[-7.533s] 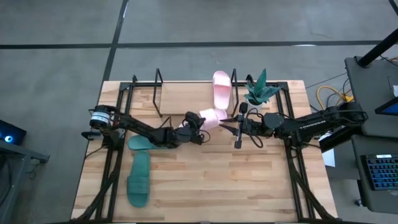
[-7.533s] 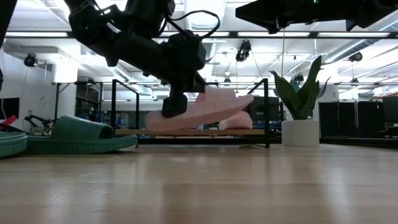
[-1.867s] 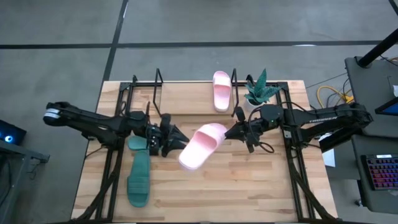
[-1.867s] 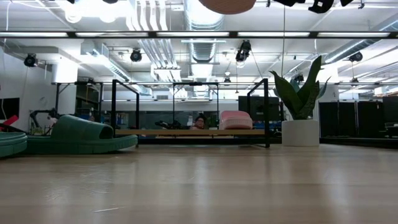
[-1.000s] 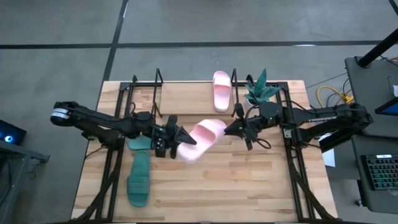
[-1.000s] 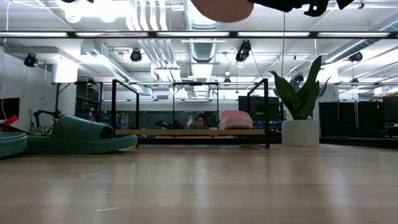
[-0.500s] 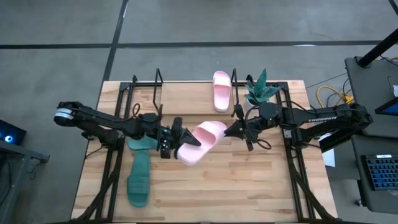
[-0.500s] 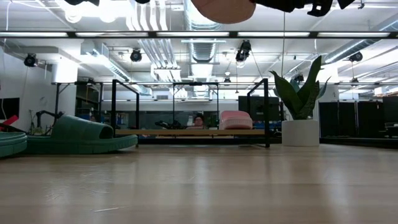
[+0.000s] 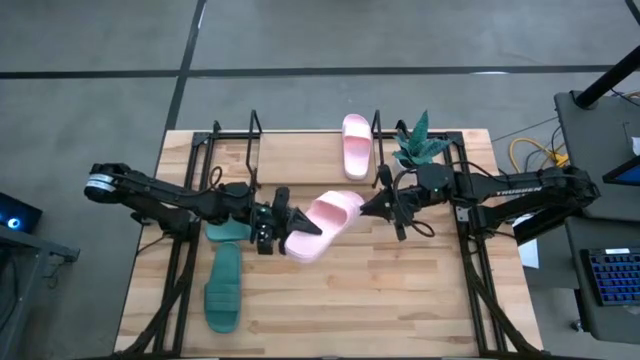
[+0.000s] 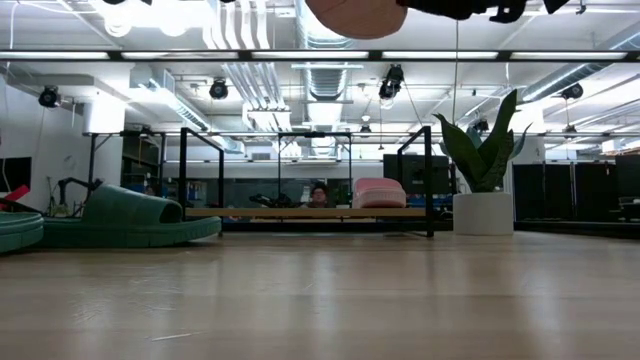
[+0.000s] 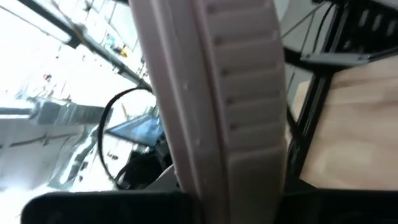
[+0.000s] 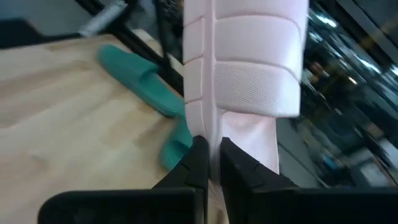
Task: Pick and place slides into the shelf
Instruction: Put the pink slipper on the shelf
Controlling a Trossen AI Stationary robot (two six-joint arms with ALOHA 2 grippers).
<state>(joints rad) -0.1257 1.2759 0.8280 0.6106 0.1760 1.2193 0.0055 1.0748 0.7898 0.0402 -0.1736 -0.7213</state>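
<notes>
Pink slide (image 9: 322,227) hangs in the air above the middle of the tabletop (image 9: 400,300), held between the two arms. Its long way runs from one gripper to the other. The right gripper (image 9: 376,205) is shut tight on one end of it; the right wrist view shows the dark fingers (image 12: 200,163) pinching the slide's thin edge. The left gripper (image 9: 293,223) is at the other end, and its fingers look closed down onto the slide too, though I cannot be sure it has a firm hold.

From the right gripper, the shelf (image 9: 253,135) lies farther out, away from the robot. Another pink slide (image 9: 356,143) already sits there. The right arm is the nearer one to that spot.
</notes>
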